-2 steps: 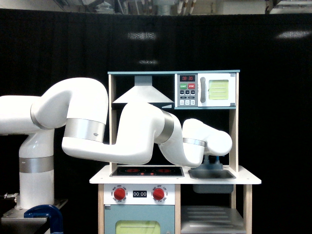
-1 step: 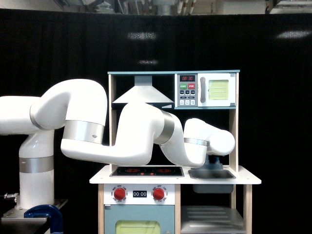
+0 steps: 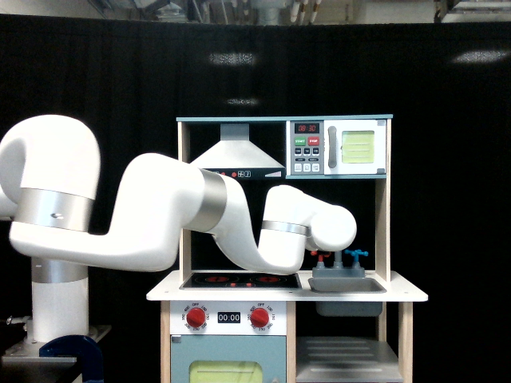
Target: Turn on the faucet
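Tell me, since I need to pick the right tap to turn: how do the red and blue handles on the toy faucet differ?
The red handle is red and stands on the exterior view's left of the spout; the blue handle is blue and stands on the right. The red handle sits right beside the arm's end, partly crowded by it; the blue handle stands clear and fully visible. Both are small taps on short grey stems behind the sink, at about the same height.

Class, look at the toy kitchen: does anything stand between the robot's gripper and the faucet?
The gripper is hidden behind the arm's wrist, just the exterior view's left of the faucet. Nothing visible blocks the small gap between them.
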